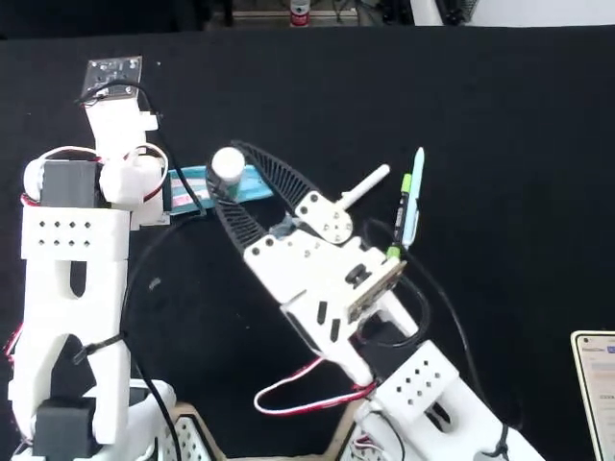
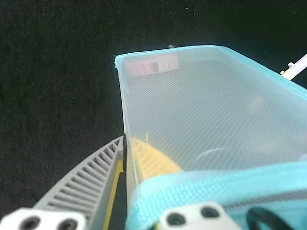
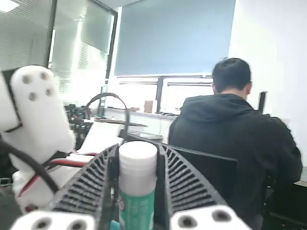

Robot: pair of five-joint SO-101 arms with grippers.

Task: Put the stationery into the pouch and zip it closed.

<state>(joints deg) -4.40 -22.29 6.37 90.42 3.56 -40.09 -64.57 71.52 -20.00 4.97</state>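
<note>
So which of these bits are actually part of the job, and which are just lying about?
Part of the job: pouch, held by the left gripper; glue stick, in the right gripper; white pen, green pen and blue pen on the table.

Lying about: flat white item at the table's right edge.

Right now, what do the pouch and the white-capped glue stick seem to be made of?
The pouch: probably translucent plastic with a fine mesh weave showing as grid lines, bordered by teal, woven-looking fabric tape. The glue stick: likely smooth, matte hard plastic, with a white cap over a green tube; no glare shows.
</note>
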